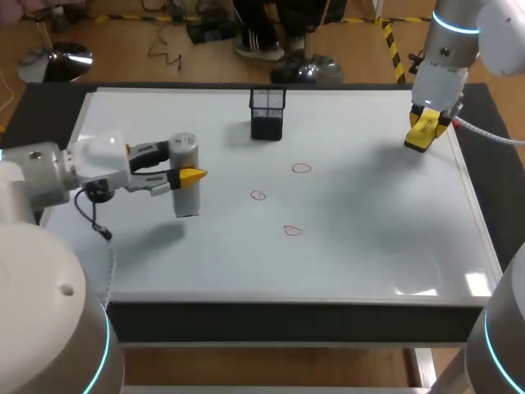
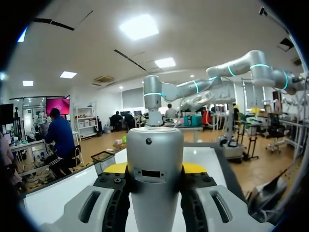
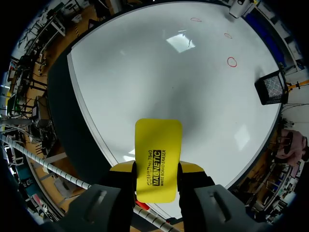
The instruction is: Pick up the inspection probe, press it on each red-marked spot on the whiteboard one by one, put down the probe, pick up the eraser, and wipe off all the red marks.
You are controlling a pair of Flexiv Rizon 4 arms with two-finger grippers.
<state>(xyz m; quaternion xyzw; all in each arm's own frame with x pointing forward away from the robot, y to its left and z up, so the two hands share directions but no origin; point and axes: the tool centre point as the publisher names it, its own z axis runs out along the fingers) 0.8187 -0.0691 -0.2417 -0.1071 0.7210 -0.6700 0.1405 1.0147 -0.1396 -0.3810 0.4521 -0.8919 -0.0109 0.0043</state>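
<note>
Gripping the probe (image 2: 154, 203) from both sides, my left pincer (image 2: 154, 169) is shut on it, one yellow tip on each side. The probe is a grey tube and it stands upright. From above I see the left pincer (image 1: 187, 176) with the probe (image 1: 185, 197) over the left part of the board (image 1: 369, 254). I cannot tell if the probe's foot touches the board.

My right pincer (image 3: 155, 167) is shut on the eraser (image 3: 158, 145), a flat yellow pad that sticks out past the fingers. From above, this pincer (image 1: 426, 131) hangs over the far right edge of the board, well away from the marks.

Three red marks sit in the middle of the board: one far (image 1: 301, 168), one in the middle (image 1: 258, 195), one near (image 1: 293, 231). A black mesh cup (image 1: 267, 112) stands by the far edge.

I think I am at the pressing step. The probe is in hand and all the marks are there, none wiped. I cannot tell if any has been pressed.

Next I would slide the probe to the right, toward the middle mark, which is nearest. It must stay upright and come straight down on the red ring. The eraser should wait where it is.
</note>
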